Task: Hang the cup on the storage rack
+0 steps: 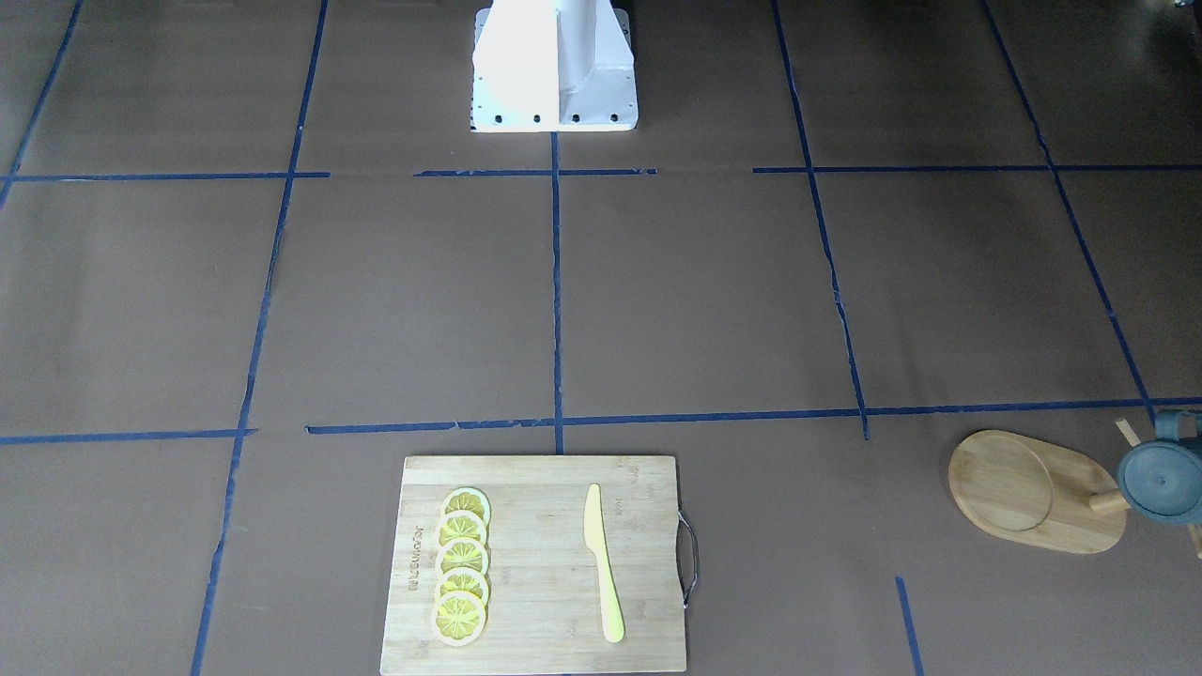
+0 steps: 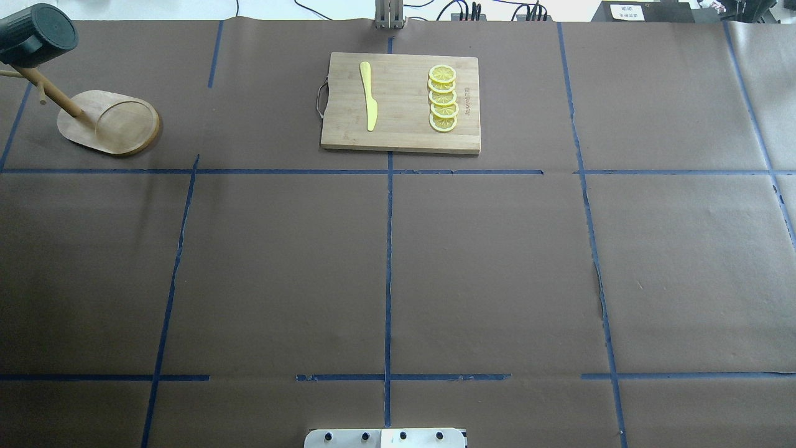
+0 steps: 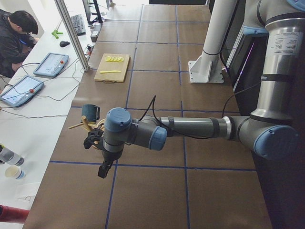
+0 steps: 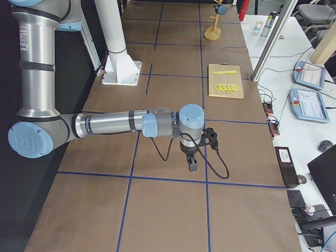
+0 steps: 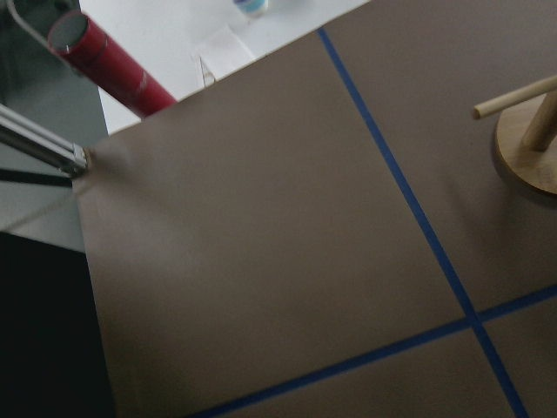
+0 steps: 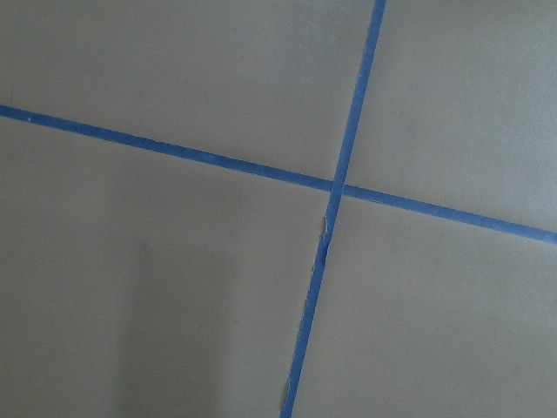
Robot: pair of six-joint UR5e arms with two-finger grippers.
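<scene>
the cup [image 2: 34, 34] was up on the storage rack [image 2: 118, 121], off the table [image 2: 398, 261]. it sat at the top end of the post with its dark bottom turned toward the overhead camera. the rack stood at the far left corner of the table as the robot sees it, oval base flat on the brown paper. in the left wrist view only the edge of the base and 2 thin pegs poked in at the right.

the left gripper [image 3: 102, 170] hung low over the table near the rack, pointing down. it only showed in the side view, so i couldn't tell whether its fingers were apart or together. same deal with the right gripper [image 4: 192, 167]: it pointed down over the table toward the robot's right end, well apart from the rack, and there was no way to tell what its fingers were doing. its wrist camera just looked down at a crossing of blue tape [image 6: 335, 187].

a bamboo cutting board [image 2: 404, 134] lay at the far edge around the middle, metal handle on the rack's side. it carried 5 lemon slices [image 2: 443, 99] in a row and a yellow knife [image 2: 368, 96] beside them.
</scene>
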